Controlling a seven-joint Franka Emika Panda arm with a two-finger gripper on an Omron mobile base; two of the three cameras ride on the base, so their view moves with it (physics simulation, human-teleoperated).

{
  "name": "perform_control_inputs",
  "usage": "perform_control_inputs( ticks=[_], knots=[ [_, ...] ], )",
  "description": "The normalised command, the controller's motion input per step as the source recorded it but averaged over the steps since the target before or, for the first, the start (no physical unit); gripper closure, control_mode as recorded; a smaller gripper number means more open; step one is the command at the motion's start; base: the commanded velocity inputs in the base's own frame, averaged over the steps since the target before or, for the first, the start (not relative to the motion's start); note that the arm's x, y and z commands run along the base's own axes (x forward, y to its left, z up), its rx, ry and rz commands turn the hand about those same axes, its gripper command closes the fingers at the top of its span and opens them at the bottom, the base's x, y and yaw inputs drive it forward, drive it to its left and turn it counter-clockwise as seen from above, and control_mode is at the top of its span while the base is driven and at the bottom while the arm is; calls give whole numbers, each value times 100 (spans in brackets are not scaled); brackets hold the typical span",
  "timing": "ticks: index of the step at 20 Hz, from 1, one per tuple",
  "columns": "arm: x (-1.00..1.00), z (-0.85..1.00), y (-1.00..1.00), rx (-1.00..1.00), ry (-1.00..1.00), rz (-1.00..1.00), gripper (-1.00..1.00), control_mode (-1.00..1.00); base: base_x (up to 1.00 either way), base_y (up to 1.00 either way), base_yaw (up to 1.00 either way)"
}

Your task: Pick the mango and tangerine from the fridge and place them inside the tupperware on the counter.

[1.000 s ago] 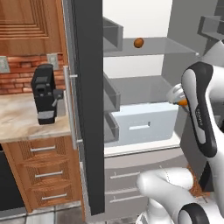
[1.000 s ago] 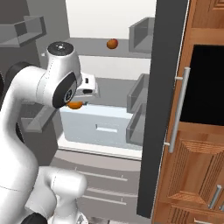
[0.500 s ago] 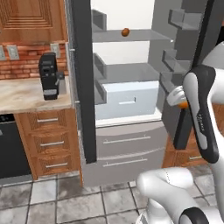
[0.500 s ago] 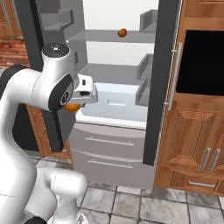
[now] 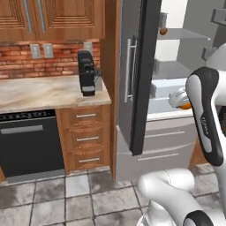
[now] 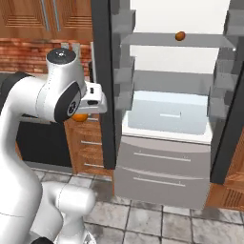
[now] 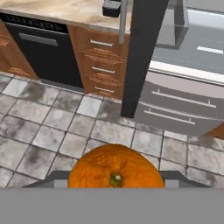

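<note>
Orange tangerine (image 7: 116, 168) clamped in your jaws, out of the fridge (image 6: 167, 157) | mango (image 6: 180, 35) waits on its shelf | tupperware drop pending, neither fruit delivered.

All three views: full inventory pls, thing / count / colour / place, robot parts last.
tangerine: 1, bright orange, held in the hand, out over the tiled floor
mango: 1, dull orange-brown, on the upper fridge shelf
fridge: 1, dark grey outside, white inside, doors open, right of the counter
pale drawer: 1, pale blue-grey, low in the fridge interior
counter: 1, beige marbled, over brown drawers, left of the fridge
coffee machine: 1, black, at the counter's right end
dishwasher: 1, black, under the counter
brick backsplash: 1, red, behind the counter
floor tiles: grey, below everything
arm: 1, white with dark joints
hand: 1, shut on the tangerine
</note>
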Motion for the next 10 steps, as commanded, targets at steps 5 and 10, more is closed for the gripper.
perform_control_inputs(
  ticks=[5,10],
  knots=[
    [0,0,0,0,0,0,100,100,13,100,0],
    [0,0,0,0,0,0,100,100,23,100,0]
  ],
)
